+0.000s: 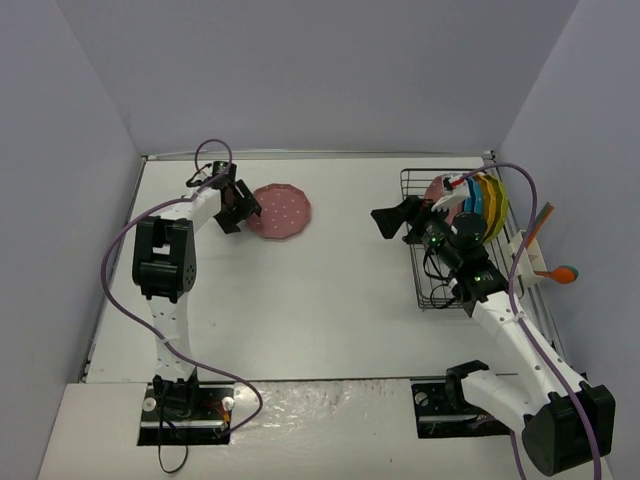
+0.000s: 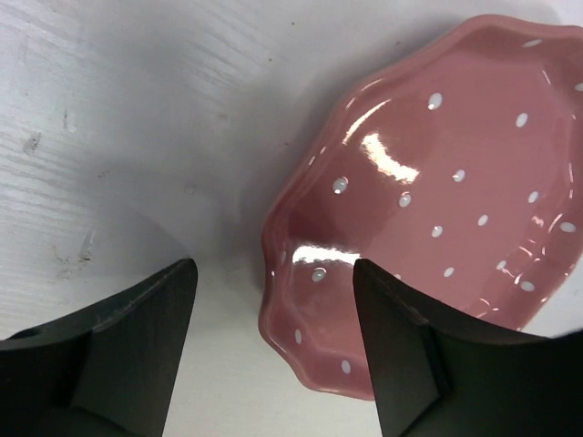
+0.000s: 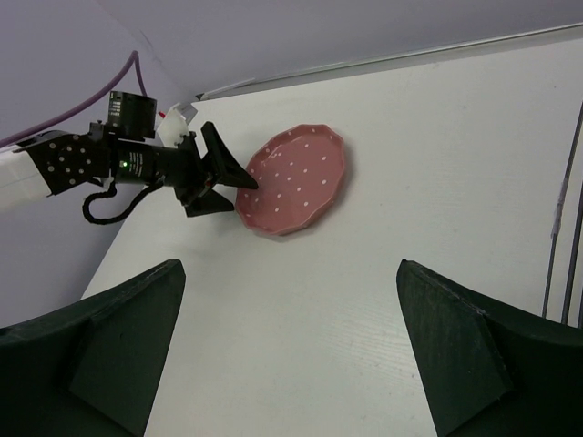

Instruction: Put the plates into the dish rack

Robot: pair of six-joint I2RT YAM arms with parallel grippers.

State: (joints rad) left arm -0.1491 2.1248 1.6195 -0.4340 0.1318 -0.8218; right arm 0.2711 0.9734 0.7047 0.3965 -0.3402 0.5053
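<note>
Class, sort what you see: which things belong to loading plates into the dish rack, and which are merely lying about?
Belongs to the job: dish rack; coloured plates standing in it; pink plate on the table; left gripper, open at the pink plate's rim.
Lying about: orange utensil beside the rack; purple cables.

pink plate (image 2: 437,200) is running off the wrist view's right edge | right arm (image 1: 510,325) is covering much of dish rack (image 1: 418,185) | racked plates (image 1: 492,203) are overlapping, count unclear
</note>
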